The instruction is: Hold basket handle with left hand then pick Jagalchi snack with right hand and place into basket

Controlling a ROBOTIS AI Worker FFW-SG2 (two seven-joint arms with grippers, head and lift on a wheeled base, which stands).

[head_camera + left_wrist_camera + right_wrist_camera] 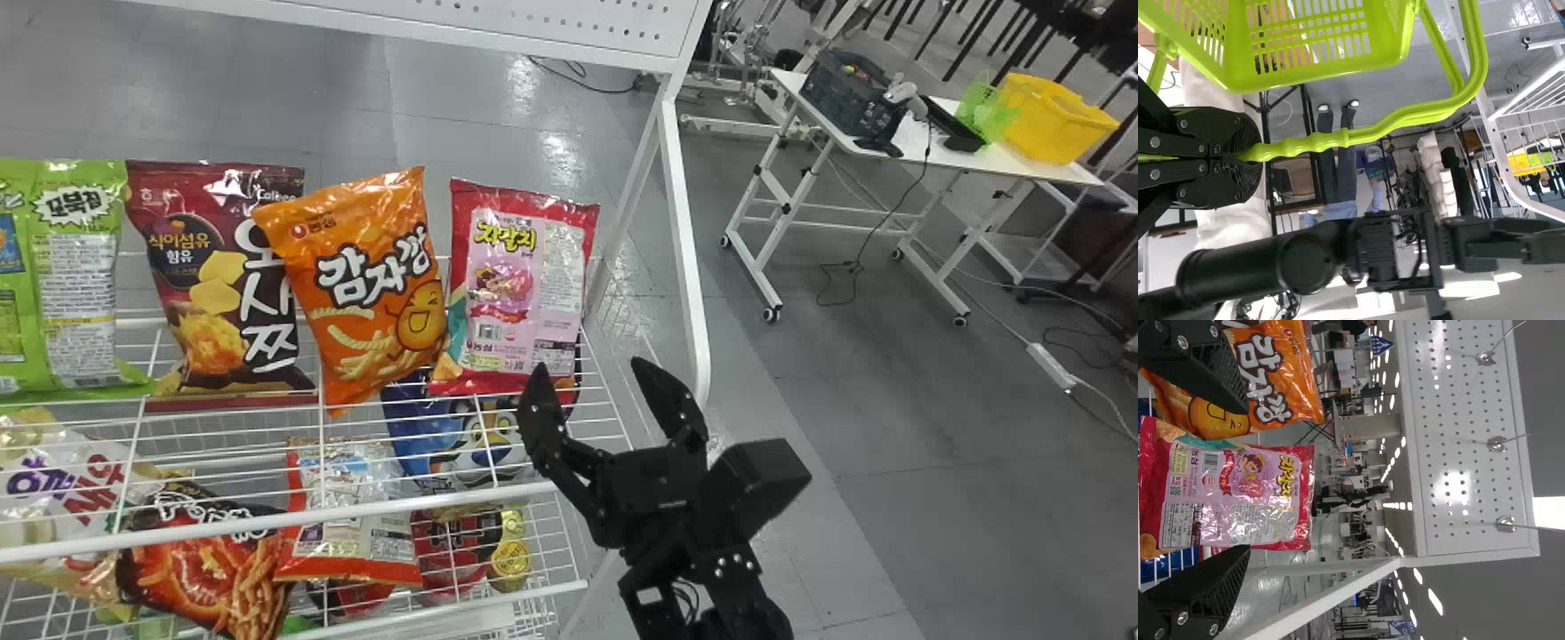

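Left end effector point(1248, 155) grips the handle point(1331, 139). Snack point(524, 276) stands on the rack point(356, 511), before the open right end effector point(589, 366). Straddle its side edges, clear the orange bag point(360, 284), close gently.

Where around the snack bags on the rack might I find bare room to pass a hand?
Probably in the strip right of the Jagalchi snack, between it and the white end frame, though the open right gripper hovers by its near end. Leftward is crowded: the orange bag overlaps the maroon bag.
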